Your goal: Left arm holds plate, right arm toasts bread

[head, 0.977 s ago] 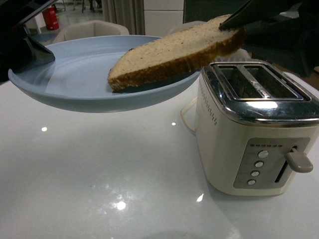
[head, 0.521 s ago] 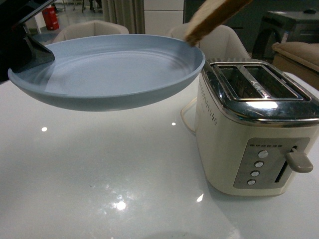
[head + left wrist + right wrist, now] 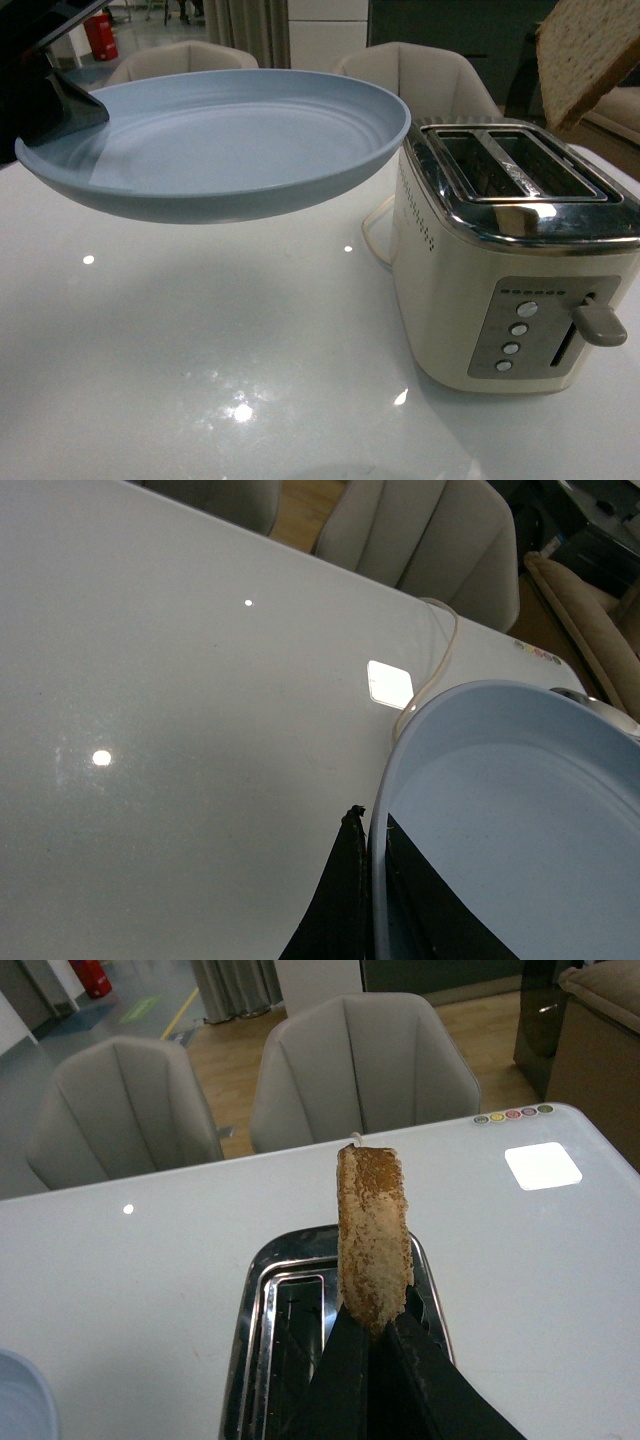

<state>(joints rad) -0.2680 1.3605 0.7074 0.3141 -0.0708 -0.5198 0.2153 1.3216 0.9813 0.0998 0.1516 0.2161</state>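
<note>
A lab or office hall staged as a dining corner: white table (image 3: pixel 120 1260) under the right claw (image 3: pixel 372 1325), beige chairs (image 3: pixel 360 1070) beyond it, red fire extinguisher (image 3: pixel 86 976) and yellow floor line (image 3: pixel 180 1015) farther off.

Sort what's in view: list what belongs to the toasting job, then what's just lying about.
In the job: round pale blue plate, clamped at its rim by the black left gripper; slice of brown wholemeal bread, held aloft by the black right gripper; cream two-slot toaster with chrome top.
Just around: glossy white table; beige upholstered chairs; red fire extinguisher.
</note>
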